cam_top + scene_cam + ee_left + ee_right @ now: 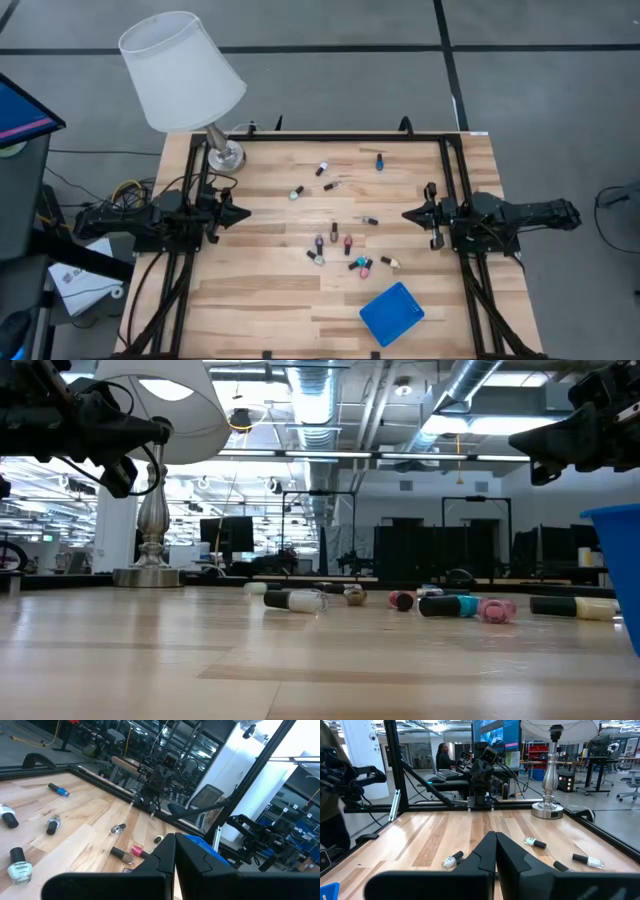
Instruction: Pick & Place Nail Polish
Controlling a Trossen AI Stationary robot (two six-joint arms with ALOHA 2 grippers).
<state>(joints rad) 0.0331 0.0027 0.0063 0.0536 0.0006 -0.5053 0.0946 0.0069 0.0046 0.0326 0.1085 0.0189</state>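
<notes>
Nail polish scattered mid-table between 2 clenched, empty grippers.

High view: left gripper (243,212) and right gripper (407,213) poised at opposite table (260,290) edges, tips facing inward, clenched on nothing; nail polish (348,243) strewn between them, densest cluster lying nearer the right gripper and toward the blue tray (392,313); most bottles on their sides, long axes pointing every which way. Lamp (183,75) at the far left corner.
Low view: bottles lying flat on the wood, both arms hanging well above.
Left wrist view: fingers pressed together, bottles spread ahead.
Right wrist view: fingers shut, several bottles just ahead. Judged: right arm nearer for the cluster, wrist turn needed to cross a bottle's long axis.
</notes>
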